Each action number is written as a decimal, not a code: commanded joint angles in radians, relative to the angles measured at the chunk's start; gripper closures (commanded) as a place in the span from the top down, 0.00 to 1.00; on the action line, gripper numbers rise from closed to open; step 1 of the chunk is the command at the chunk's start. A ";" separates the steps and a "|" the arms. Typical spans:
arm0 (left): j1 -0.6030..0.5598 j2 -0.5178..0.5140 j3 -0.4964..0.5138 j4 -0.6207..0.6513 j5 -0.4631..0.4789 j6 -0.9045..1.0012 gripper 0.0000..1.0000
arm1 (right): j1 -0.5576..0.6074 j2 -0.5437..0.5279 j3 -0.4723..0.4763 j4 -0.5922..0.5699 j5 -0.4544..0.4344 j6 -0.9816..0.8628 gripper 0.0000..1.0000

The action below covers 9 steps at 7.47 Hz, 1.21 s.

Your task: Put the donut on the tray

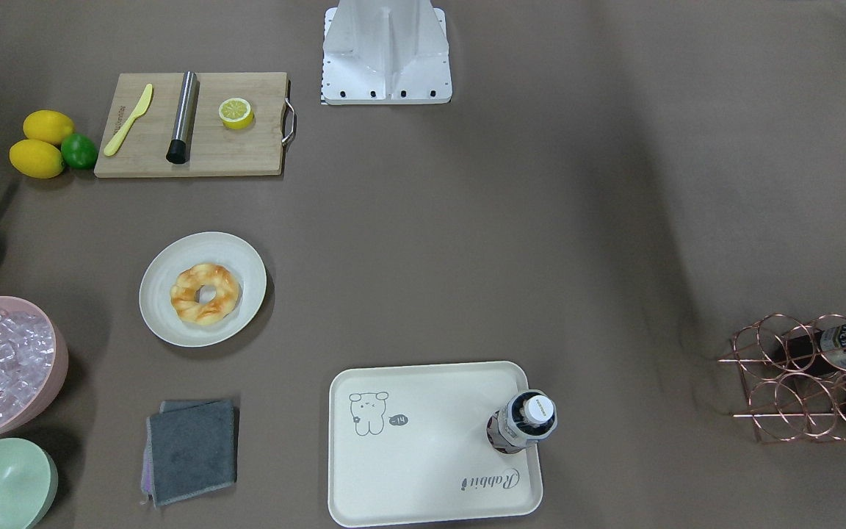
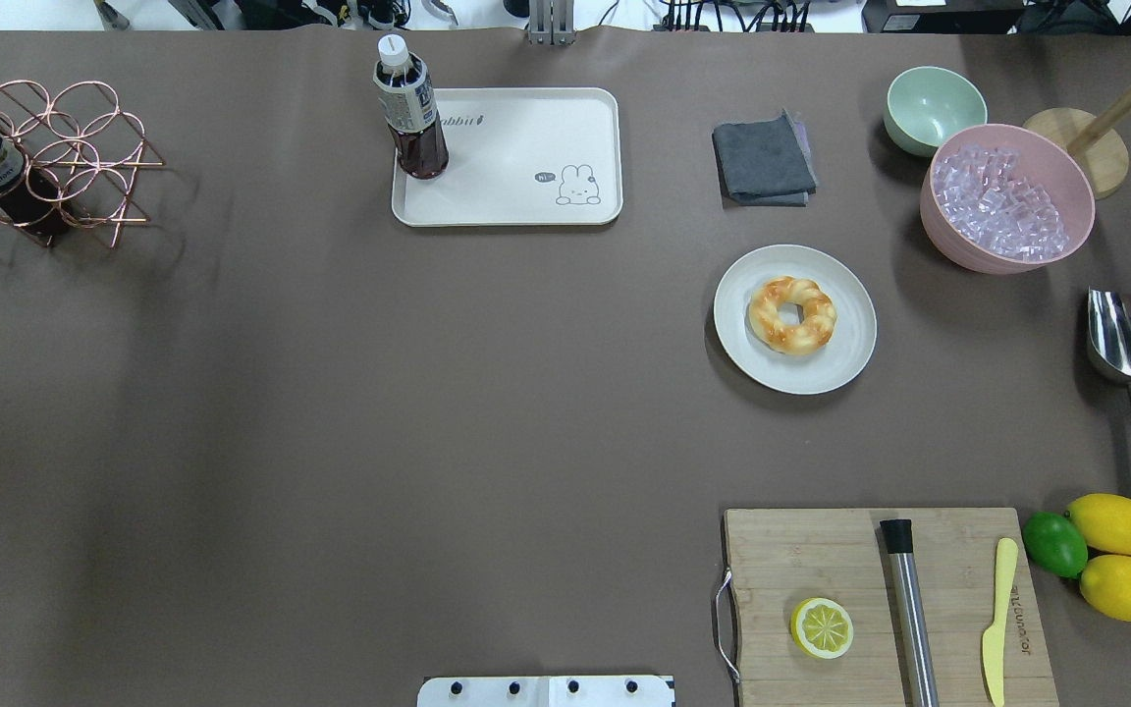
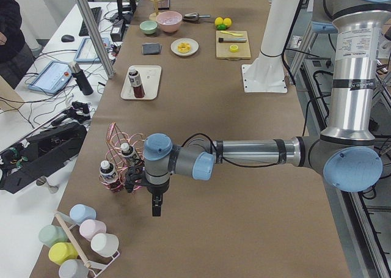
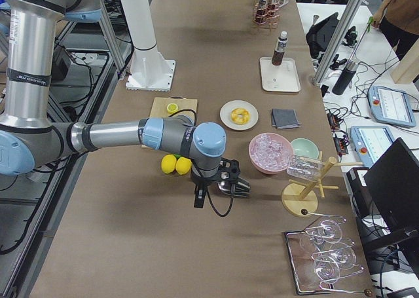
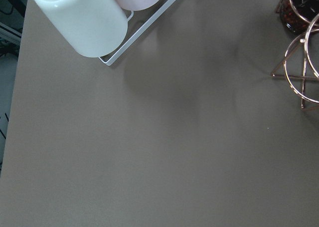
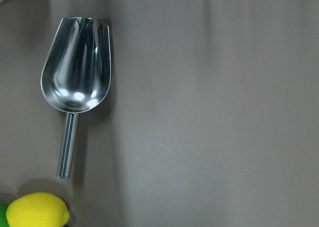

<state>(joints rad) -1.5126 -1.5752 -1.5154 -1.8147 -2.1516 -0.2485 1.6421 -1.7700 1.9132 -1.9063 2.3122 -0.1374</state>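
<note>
A glazed twisted donut lies on a round white plate. The cream tray with a rabbit drawing lies apart from the plate, with a dark drink bottle standing upright at the middle of one short edge. Both grippers show only in the side views. The left gripper hangs over the table's far left end by the copper rack. The right gripper hangs by the lemons and the scoop. I cannot tell whether either is open or shut.
A grey cloth, a green bowl and a pink bowl of ice sit past the plate. A metal scoop, lemons and a lime, and a cutting board lie on the right. A copper bottle rack stands far left.
</note>
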 commanded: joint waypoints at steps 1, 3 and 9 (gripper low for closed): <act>-0.009 -0.003 -0.005 -0.001 -0.128 -0.009 0.99 | 0.010 0.003 0.007 0.000 -0.002 -0.001 1.00; -0.009 -0.003 -0.012 -0.014 -0.146 -0.003 0.99 | -0.004 0.009 0.009 0.000 -0.002 -0.001 1.00; 0.000 0.003 -0.038 -0.012 -0.131 0.058 0.99 | -0.012 0.006 0.003 0.000 -0.010 -0.001 1.00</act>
<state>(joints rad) -1.5131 -1.5752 -1.5533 -1.8269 -2.2829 -0.2063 1.6233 -1.7630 1.9185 -1.9053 2.3033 -0.1381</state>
